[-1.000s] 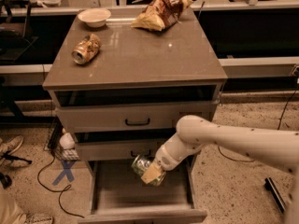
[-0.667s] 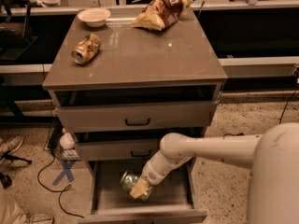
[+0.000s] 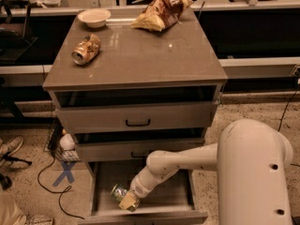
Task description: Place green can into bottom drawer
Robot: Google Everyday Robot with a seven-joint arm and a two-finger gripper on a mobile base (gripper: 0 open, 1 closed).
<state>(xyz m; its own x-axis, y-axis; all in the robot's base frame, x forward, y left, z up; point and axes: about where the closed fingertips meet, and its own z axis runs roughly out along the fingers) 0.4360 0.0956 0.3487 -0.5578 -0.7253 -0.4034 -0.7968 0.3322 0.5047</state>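
Speckled flooring is seen around a grey-brown cabinet, on whose worktop (image 3: 140, 55) a tan can (image 3: 86, 49), a white bowl (image 3: 94, 17) and a crumpled snack bag (image 3: 159, 12) are laid. Its bottom drawer (image 3: 173, 193) is pulled open. Inside it, toward the front left, the claw (image 3: 125, 199) is positioned, clamped on the green can (image 3: 117, 191).
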